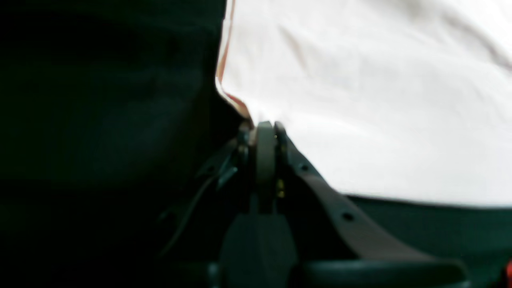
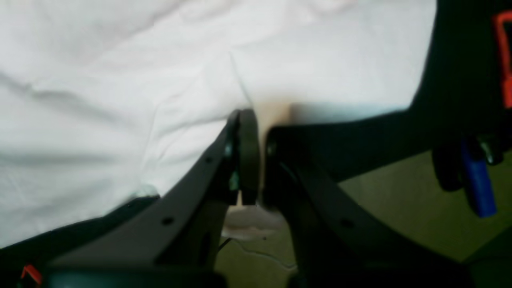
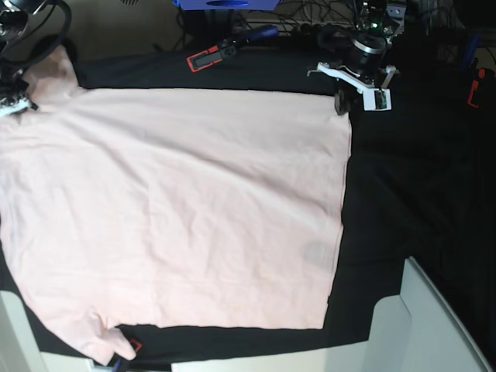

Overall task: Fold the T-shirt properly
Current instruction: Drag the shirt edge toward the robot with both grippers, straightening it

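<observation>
The left pincer [image 1: 266, 130] is seen closed, its two dark fingers pressed together on the corner of the T-shirt [image 1: 360, 100]; in the left wrist view the pale cloth spreads from the fingertips toward 1 and 2 o'clock, while the black desk cloth [image 1: 100, 120] fills the side toward 9 o'clock. A thin reddish hem edge is seen running up from the fingertips toward 11 o'clock.

The right pincer [image 2: 256, 120] is likewise shut, and a fold of the T-shirt [image 2: 120, 100] is pinched between its fingers; a small tuft of pale fabric is seen below the fingertips, between the two finger arms. From this pincer the cloth extends toward 10, 12 and 1 o'clock.

In the base view the T-shirt [image 3: 178, 209] is laid flat and plain side up across the black desk [image 3: 411, 194], covering most of the left and middle of the picture. The left pincer [image 3: 341, 105] is found at the shirt's corner at about 1 o'clock from the shirt's middle; the right pincer [image 3: 15, 105] is set at the shirt's far left edge, at about 10 o'clock, next to a sleeve. The two pincers are well apart, both along the shirt's upper edge. A red-and-black tool [image 3: 208, 56] lies beyond the shirt at 12 o'clock.
</observation>
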Controlling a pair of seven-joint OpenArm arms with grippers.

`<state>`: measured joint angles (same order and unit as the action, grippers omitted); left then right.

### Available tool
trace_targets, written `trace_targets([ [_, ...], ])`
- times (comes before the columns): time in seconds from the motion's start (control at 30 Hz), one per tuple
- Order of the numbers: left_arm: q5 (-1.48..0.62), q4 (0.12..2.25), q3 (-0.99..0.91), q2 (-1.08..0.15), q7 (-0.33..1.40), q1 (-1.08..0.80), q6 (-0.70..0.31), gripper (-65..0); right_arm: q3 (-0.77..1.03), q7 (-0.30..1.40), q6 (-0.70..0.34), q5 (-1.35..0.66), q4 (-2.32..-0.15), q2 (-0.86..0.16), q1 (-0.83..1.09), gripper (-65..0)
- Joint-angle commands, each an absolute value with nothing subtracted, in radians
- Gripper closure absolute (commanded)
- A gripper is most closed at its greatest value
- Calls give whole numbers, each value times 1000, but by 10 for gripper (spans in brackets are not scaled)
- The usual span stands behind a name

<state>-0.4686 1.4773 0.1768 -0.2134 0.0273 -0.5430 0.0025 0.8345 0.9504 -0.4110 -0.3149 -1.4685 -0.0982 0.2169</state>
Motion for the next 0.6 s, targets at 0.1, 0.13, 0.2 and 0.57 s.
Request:
trace_targets([
  [0.1, -466, 1557, 171, -222, 2, -590, 7, 0, 842, 938, -407, -312, -1540, -113, 243, 0],
  [0.13, -466, 1569, 171, -222, 2, -599, 7, 0, 842, 938, -407, -312, -1555, -113, 248, 0],
  [0.2, -466, 1606, 171, -222, 2, -616, 7, 0, 842, 938, -407, -312, -1583, -113, 254, 0],
  [0.57, -223, 1810, 168, -189, 2, -719, 8, 0, 791, 978, -404, -312, -1587, -124, 260, 0],
])
